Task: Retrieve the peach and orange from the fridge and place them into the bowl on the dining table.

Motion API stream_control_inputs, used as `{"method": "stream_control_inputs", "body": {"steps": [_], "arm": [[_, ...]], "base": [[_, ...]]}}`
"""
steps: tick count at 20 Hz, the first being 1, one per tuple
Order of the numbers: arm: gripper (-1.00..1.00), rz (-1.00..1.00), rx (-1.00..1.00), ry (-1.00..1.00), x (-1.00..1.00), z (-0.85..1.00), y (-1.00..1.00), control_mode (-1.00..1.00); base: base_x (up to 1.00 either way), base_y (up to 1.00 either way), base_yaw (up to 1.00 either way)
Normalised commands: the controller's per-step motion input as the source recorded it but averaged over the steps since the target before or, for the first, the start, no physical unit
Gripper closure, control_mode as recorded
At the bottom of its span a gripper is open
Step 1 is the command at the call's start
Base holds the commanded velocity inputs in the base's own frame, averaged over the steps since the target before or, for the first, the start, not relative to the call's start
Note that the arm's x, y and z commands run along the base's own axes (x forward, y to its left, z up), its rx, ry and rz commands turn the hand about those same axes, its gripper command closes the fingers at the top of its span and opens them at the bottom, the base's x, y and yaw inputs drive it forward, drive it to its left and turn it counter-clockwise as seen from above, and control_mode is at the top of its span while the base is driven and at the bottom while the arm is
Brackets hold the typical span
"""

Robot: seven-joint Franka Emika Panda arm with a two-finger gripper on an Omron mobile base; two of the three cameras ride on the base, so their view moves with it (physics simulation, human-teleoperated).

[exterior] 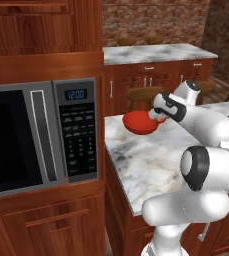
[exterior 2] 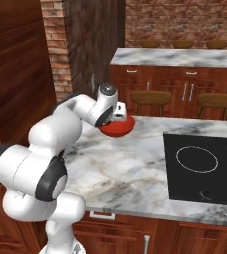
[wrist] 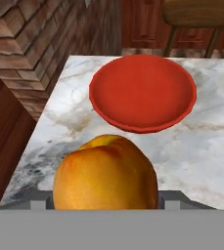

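Table (exterior 2: 135, 163), the long marble-topped one with the black cooktop (exterior 2: 204, 166) set into it, is what we see under the arm in both base views. To its left stands a wood cabinet with a microwave (exterior: 41, 132); behind it are stools (exterior 2: 151, 96) and a second marble counter (exterior 2: 179, 57). The bowl (wrist: 143, 93), red and shallow, sits near the table's far corner, and we see nothing inside it. Our hand (wrist: 105, 207) hovers over the table just short of the bowl. Between its fingers sits the peach (wrist: 105, 178), reddish-tan with a yellow patch on top, gripped at its sides with the fingers spread wide around it, not yet over the bowl.
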Motion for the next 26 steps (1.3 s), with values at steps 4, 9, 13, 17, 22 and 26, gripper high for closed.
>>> {"method": "stream_control_inputs", "body": {"steps": [4,9,13,17,22,26], "arm": [[1.00,0.05,0.02,0.05,0.57,-0.20,-0.08,-1.00],[1.00,0.05,0.01,0.05,0.46,-0.25,-0.07,-1.00],[1.00,0.03,0.00,0.03,0.48,-0.36,-0.01,-1.00],[1.00,0.00,0.00,0.01,0.60,-0.27,0.00,-1.00],[1.00,0.00,0.00,0.00,0.60,-0.22,0.00,-1.00],[1.00,0.00,0.00,0.01,0.42,-0.31,0.00,-1.00]], "base": [[0.00,0.00,0.00],[0.00,0.00,0.00],[0.00,0.00,0.00],[0.00,0.00,0.00],[0.00,0.00,0.00],[0.00,0.00,0.00]]}}
